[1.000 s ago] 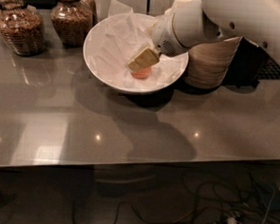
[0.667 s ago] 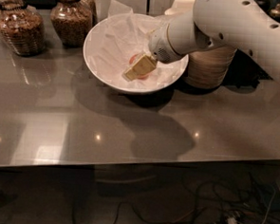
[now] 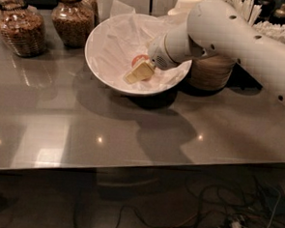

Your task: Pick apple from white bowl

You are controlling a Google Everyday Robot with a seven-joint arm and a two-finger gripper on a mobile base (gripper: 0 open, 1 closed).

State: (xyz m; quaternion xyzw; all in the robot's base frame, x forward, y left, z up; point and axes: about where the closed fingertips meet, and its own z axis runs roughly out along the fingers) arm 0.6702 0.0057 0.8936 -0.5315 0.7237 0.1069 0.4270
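Observation:
The white bowl (image 3: 88, 45), lined with crumpled white paper, stands at the back middle of the grey table (image 3: 59, 125). The apple (image 3: 138, 60), small and orange-red, lies inside the bowl near its centre, partly hidden by my gripper. My gripper (image 3: 138, 72) reaches down into the bowl from the right, its beige tip just in front of and below the apple, close to it or touching it. The white arm (image 3: 234, 39) crosses over the bowl's right rim.
Two glass jars of brown food (image 3: 21, 28) (image 3: 72, 19) stand left of the bowl. A stack of beige disposable bowls (image 3: 213, 72) sits right behind the arm. White stirrers (image 3: 243, 8) stand at the back right. The table's front edge (image 3: 129, 168) has cables below it.
My gripper has moved left and lower inside the bowl, and the arm has swung further over the bowl. The apple now shows just behind the gripper's tip.

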